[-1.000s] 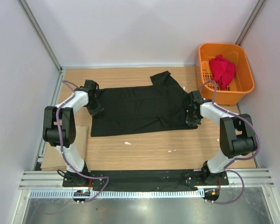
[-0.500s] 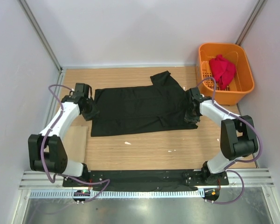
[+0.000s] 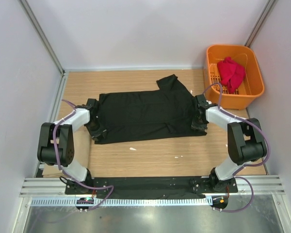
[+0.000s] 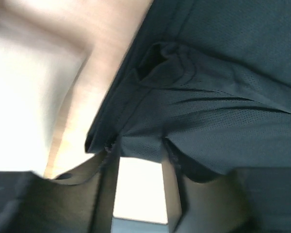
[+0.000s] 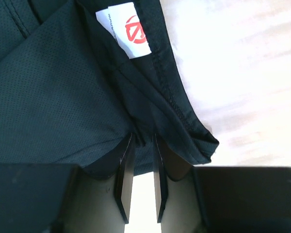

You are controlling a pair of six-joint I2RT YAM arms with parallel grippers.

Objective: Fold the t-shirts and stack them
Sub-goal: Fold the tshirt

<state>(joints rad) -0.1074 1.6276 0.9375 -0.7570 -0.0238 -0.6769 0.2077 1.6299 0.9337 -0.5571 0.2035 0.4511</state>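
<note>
The black shirt (image 3: 145, 114) is plain, its fine mesh weave showing just ahead of the dark left fingers (image 4: 104, 194) and right fingers (image 5: 122, 179). Past the right fingers, its tag (image 5: 128, 31) is white with a red circle mark. The basket (image 3: 235, 101) is orange, the red shirt (image 3: 231, 73) bright, the table (image 3: 150, 155) pale wood-grain.

The left end effector (image 3: 97, 133) moved nearer, to a black t-shirt (image 3: 145, 114) corner.

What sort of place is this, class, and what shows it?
Probably a robot lab test cell, not a home: a left arm and right arm bolted to a rail at the edge of the table, plain white walls with metal framing, and a black shirt laid out.
</note>
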